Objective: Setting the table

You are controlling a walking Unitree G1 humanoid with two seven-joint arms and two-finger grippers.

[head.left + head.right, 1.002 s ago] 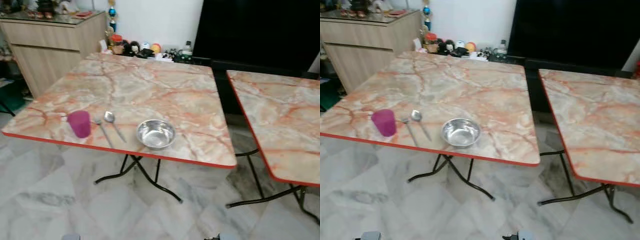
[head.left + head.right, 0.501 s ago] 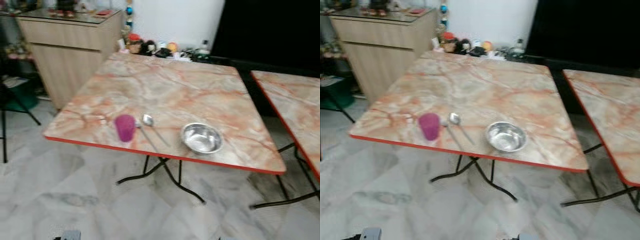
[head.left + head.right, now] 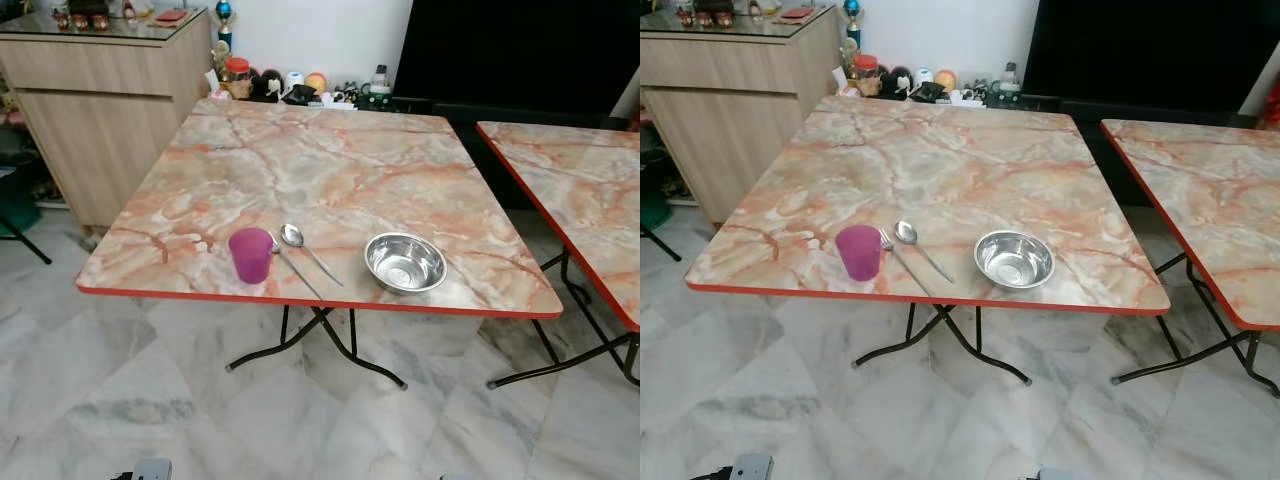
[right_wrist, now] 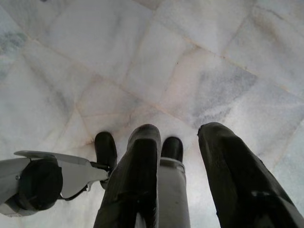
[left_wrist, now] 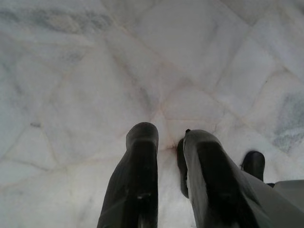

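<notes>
Purple cup [image 3: 250, 254], spoon [image 3: 305, 250] and steel bowl [image 3: 405, 263] are set close to the table [image 3: 330, 170] edge, easily knocked off on approach; left gripper [image 5: 171, 142] and right gripper [image 4: 183, 142] are hung idle, fingers parted, empty

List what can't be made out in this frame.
- Small items behind the table: too small to identify, head views.
- Second table: cut off by the right edge.
- Cabinet top: cut off by the upper edge.
- Fork: tines partly hidden by the purple cup.
</notes>
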